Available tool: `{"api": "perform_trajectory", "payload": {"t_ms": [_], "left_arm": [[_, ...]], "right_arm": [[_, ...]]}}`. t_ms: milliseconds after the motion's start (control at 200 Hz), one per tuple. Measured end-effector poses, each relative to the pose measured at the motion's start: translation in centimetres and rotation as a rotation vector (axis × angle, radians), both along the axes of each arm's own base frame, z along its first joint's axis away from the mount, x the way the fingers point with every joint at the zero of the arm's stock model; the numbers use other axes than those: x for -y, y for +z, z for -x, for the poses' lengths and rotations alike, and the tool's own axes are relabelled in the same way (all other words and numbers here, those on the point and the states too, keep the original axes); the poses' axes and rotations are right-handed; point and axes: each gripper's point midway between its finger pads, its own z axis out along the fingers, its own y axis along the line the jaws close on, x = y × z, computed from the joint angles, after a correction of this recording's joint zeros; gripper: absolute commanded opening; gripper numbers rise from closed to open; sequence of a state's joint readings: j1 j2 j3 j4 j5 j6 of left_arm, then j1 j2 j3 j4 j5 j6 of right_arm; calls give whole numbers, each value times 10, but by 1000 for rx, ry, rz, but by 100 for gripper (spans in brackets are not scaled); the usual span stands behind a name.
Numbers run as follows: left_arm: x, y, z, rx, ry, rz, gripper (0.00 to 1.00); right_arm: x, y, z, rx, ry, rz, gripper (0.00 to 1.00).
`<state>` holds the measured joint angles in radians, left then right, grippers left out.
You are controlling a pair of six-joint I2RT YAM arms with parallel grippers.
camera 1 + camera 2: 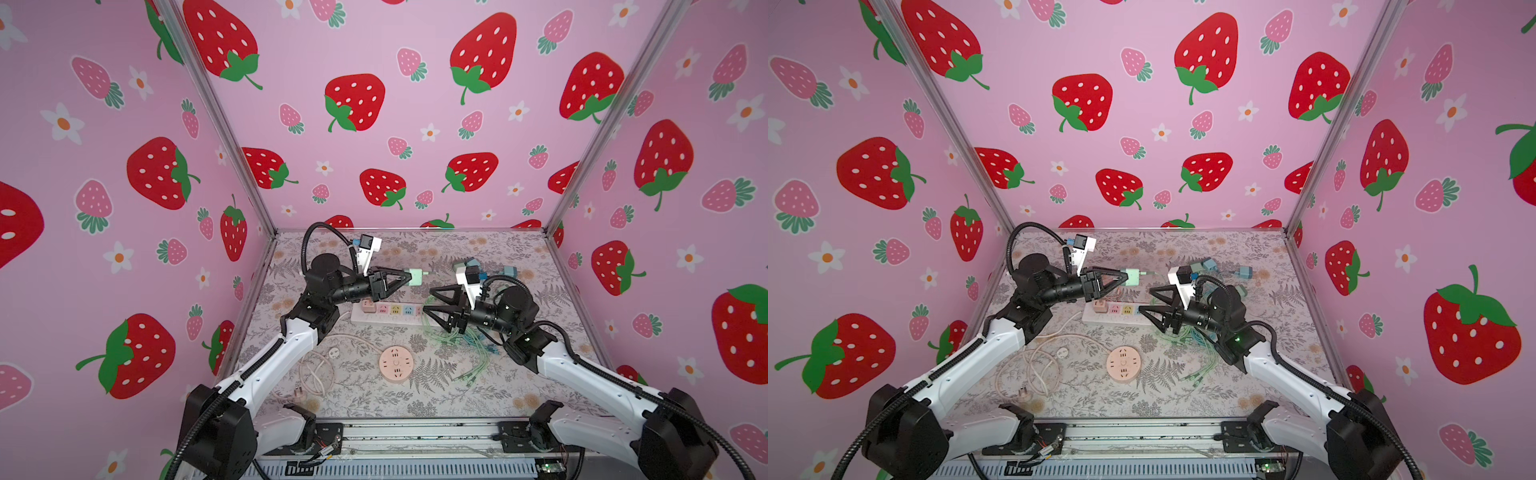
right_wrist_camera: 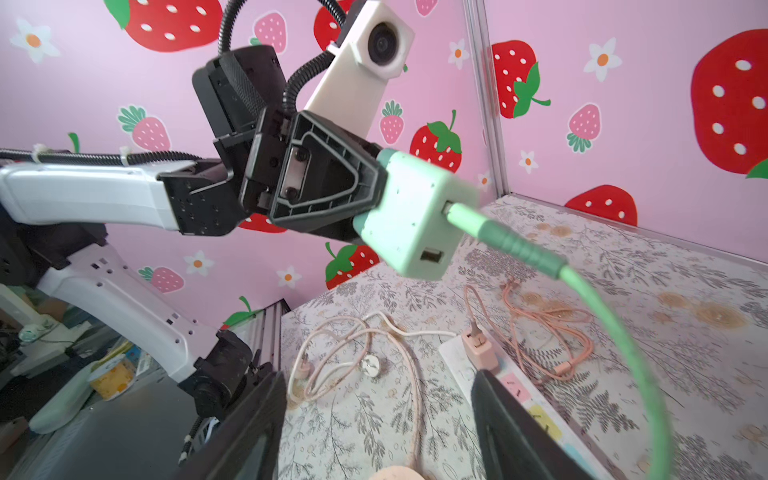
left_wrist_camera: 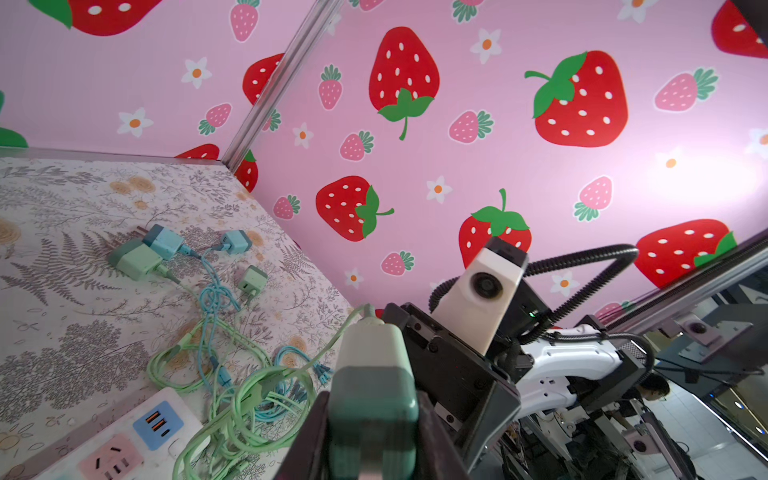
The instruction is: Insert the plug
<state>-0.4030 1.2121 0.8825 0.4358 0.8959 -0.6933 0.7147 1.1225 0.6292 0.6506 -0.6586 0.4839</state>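
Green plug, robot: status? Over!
Left gripper jaws shut on mint-green square charger plug, not yet in white pastel-socket power strip. Right gripper jaws open, empty, by strip's end. Tangled green cables beside it.

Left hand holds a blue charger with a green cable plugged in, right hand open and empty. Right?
No: the charger in the left hand is mint green, not blue, as the right wrist view shows. The green cable is plugged in and the right hand open and empty.

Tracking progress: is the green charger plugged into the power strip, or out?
Out. The left tool holds the green charger in the air, apart from the power strip below.
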Motion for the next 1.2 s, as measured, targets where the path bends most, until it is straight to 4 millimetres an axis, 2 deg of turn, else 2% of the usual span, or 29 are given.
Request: {"api": "perform_trajectory", "payload": {"t_ms": [220,555,900,920,1200], "left_arm": [[7,8,23,93,-53,18,0],[6,19,48,219,-89,32,0],[11,16,57,268,-117,25,0],[12,16,57,269,-118,25,0],[13,16,59,295,-124,22,0]], "right_arm": [[-8,9,-1,-48,52,-78,69],[-7,38,18,-21,170,-189,62],[-10,44,23,-44,234,-227,52],[-10,44,23,-42,237,-229,49],[-8,52,27,-43,265,-250,37]]}}
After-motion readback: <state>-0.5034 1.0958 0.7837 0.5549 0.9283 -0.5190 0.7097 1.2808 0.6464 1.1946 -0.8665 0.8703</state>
